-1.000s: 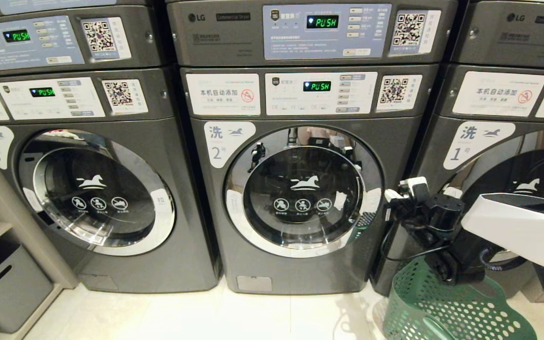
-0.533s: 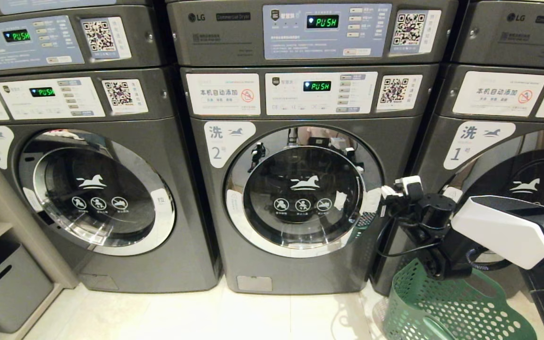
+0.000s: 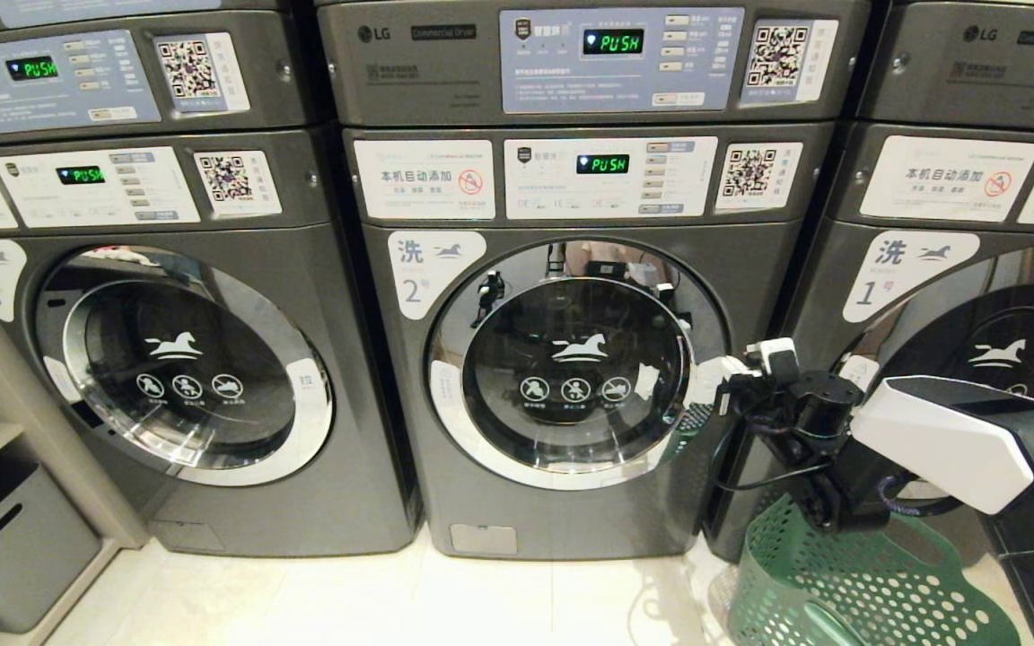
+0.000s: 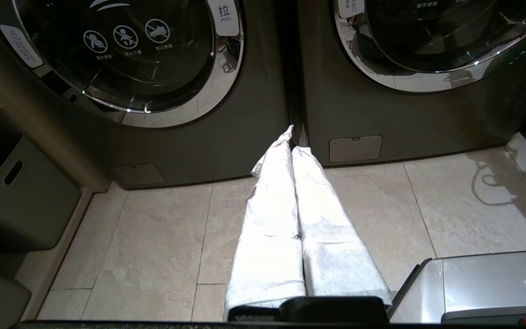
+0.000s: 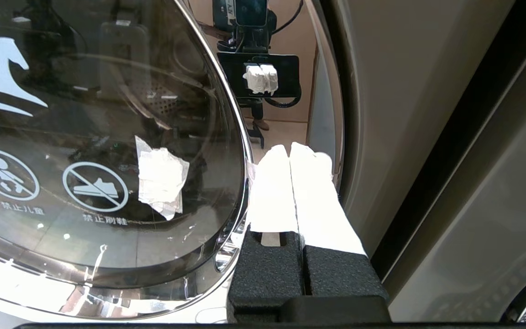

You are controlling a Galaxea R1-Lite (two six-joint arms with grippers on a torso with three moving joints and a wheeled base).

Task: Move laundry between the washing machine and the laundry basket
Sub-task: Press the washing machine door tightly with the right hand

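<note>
**Three machines in a row, door of number 2 shut, right arm at its edge**

Three front-loaders stand side by side. The washing machine [image 3: 571,359] marked 2 is the middle one; its round glass door [image 3: 575,363] sits closed in its chrome ring.

Right end effector [image 3: 732,370]: reached out to the door's right-hand rim, level with the white patch there. In the right wrist view the two white-wrapped fingers [image 5: 272,187] are pressed together, closed on nothing, tips right at the chrome ring beside the grey front panel. Contact with the ring: cannot tell.

Left end effector [image 4: 292,151]: parked low, pointing at the floor by the seam between machines 3 and 2. Fingers together, empty.

The laundry basket [image 3: 840,592], dark green with round holes, stands on the floor at the right, under the right arm and in front of machine 1. Only part of its inside shows, and no cloth is in that part. No laundry visible anywhere; whether it lies in the drum behind the dark glass cannot be made out.

Step in hand, as I judge it: getting the door open, the first step before anything is transferred.

Next move calls for the closed fingertips to hook behind the door's right edge and pull outward along the hinge arc, keeping the arm clear of the basket rim below.
</note>
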